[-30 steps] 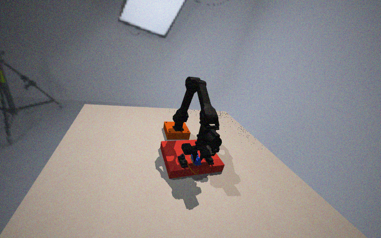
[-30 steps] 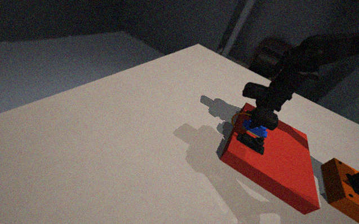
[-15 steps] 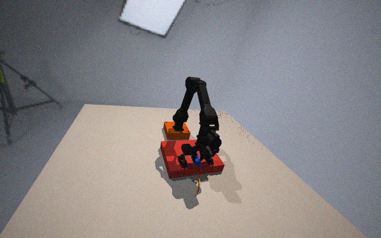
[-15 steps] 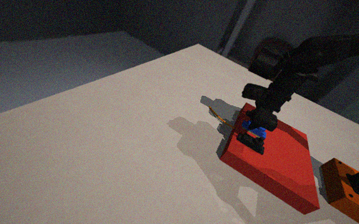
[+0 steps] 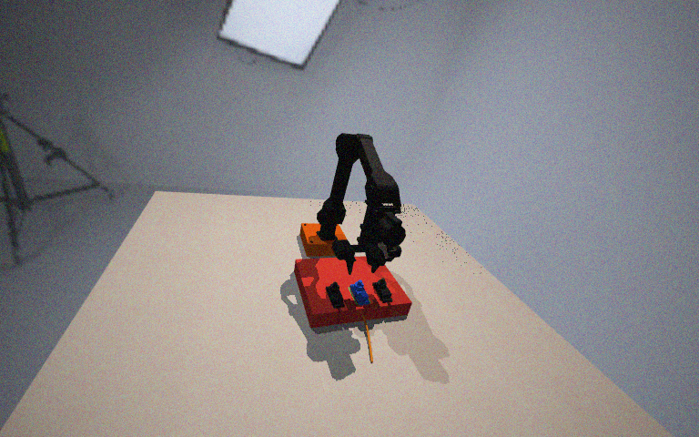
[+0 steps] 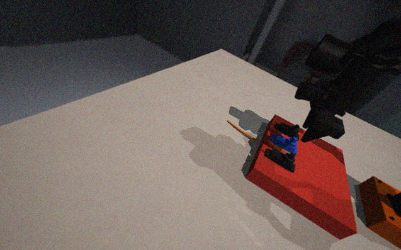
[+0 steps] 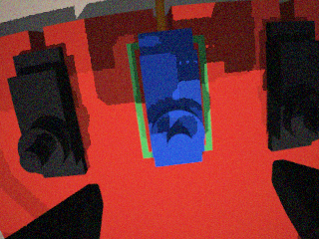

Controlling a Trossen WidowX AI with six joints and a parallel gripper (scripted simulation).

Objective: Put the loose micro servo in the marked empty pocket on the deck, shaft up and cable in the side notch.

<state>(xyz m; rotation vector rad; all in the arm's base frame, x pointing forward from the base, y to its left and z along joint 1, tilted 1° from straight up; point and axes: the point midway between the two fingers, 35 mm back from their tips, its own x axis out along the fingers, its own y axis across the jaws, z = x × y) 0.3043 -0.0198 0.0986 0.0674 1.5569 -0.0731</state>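
The blue micro servo point(image 5: 359, 293) point(image 6: 283, 141) point(image 7: 171, 70) sits in the pocket on the red deck point(image 5: 391, 309) point(image 6: 324, 175) point(image 7: 199, 214), inside the green outline point(image 7: 142, 129). It looks upright and about level with its neighbours, its round shaft end up. The ears' contact with the deck is too small to tell. Its orange cable point(image 5: 369, 340) point(image 6: 241, 130) point(image 7: 159, 15) leaves at the deck's edge and runs out straight beyond it; the notch itself is not clear. My gripper point(image 5: 362, 271) point(image 6: 305, 139) point(image 7: 187, 183) is open and empty, above the deck and back from the servo on the shaft side.
One black servo point(image 5: 335, 295) point(image 6: 280, 159) point(image 7: 37, 90) and another black servo point(image 5: 382, 290) point(image 6: 287, 129) point(image 7: 291, 60) sit on either side of the blue one. An orange block point(image 5: 308, 234) point(image 6: 370, 203) stands behind the deck under the arm's base.
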